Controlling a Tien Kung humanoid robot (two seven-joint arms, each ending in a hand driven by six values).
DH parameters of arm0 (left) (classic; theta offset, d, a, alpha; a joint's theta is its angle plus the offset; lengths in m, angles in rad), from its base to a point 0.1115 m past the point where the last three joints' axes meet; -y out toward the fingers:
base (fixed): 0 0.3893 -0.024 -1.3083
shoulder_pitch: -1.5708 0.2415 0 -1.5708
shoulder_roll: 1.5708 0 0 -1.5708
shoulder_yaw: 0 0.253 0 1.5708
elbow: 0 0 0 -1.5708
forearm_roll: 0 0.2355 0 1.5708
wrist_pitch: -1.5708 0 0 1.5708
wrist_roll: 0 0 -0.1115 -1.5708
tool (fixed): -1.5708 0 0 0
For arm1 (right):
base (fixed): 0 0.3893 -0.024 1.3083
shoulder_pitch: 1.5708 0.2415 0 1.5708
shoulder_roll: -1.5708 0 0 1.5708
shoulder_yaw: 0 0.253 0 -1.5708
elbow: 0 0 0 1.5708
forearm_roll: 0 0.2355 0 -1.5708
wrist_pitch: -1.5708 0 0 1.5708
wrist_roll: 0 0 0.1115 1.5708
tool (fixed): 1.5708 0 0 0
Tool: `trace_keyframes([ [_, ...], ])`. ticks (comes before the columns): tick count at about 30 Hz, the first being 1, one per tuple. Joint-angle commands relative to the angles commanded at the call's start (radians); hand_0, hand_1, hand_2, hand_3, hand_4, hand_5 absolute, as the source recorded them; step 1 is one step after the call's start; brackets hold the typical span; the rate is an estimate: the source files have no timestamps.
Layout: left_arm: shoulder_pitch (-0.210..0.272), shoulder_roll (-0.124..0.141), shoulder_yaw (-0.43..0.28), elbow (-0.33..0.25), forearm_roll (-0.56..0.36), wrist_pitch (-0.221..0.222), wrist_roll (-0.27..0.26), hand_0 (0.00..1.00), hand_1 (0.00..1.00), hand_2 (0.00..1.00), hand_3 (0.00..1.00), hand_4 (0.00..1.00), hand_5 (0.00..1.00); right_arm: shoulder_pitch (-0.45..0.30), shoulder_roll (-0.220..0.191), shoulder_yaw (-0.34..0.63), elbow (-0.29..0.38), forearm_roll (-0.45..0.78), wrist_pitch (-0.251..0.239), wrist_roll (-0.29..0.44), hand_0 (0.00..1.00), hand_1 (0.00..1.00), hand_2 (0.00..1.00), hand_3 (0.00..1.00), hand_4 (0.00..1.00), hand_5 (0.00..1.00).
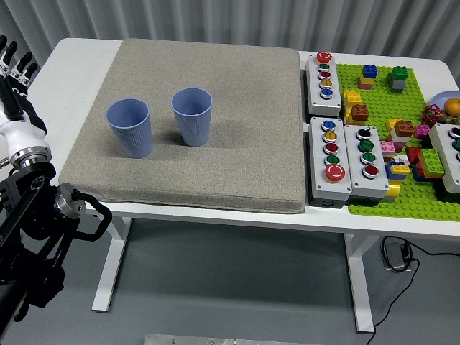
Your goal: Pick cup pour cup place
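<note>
Blue cups: two ribbed plastic cups, left cup [130, 127] and right cup [192, 116], both upright on the grey mat [215, 172], standing just apart, neither touched.
Cup position vs hand: both lie to the right of the left hand [16, 75] and a little nearer the table's front edge; left cup is the closer one.
Left hand: at the left frame edge over the white table [72, 65], fingers pointing up and away, loosely extended, holding nothing. Black forearm runs down to the lower left corner.
Right hand: not visible.
Step, my read: pick not started; reach comes first.
Doing it well: swing right, wrap the near cup at mid-height from its side, keep it vertical, don't bump its neighbour.
Contents: can't tell if either cup holds anything.
Clutter: button boxes [329, 154] and green brick plate [402, 144] far right of hand, out of the way.
</note>
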Motion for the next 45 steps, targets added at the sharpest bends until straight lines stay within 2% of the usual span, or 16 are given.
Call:
trace_keyframes([
  [4, -0.003, 0.0, 0.0, -0.001, 0.0, 0.0, 0.0, 0.708, 0.718, 0.817, 0.795, 0.657, 0.998, 0.001, 0.0, -0.004, 0.002, 0.005, -0.001, 0.0, 0.667, 0.559, 0.492, 0.537, 0.128, 0.513],
  [5, -0.003, 0.0, 0.0, -0.001, 0.001, 0.0, 0.0, 0.708, 0.718, 0.817, 0.796, 0.657, 0.998, 0.0, 0.0, -0.005, 0.002, 0.004, -0.001, 0.0, 0.667, 0.559, 0.493, 0.537, 0.105, 0.471],
  [23, 0.011, 0.001, 0.0, 0.014, -0.002, -0.002, -0.011, 0.709, 0.719, 0.818, 0.806, 0.658, 0.998, -0.007, 0.003, 0.003, 0.002, -0.002, -0.003, 0.008, 0.668, 0.559, 0.493, 0.537, 0.091, 0.454],
  [30, 0.045, 0.023, 0.016, 0.007, -0.001, -0.007, -0.005, 0.71, 0.719, 0.818, 0.804, 0.659, 0.998, -0.01, 0.004, 0.004, 0.003, -0.01, -0.004, 0.004, 0.668, 0.559, 0.493, 0.537, 0.09, 0.454],
  [45, 0.093, 0.045, 0.065, 0.038, 0.001, -0.016, 0.004, 0.711, 0.72, 0.821, 0.804, 0.659, 0.998, -0.012, 0.007, 0.009, 0.003, -0.011, -0.007, 0.006, 0.668, 0.559, 0.493, 0.538, 0.086, 0.449],
])
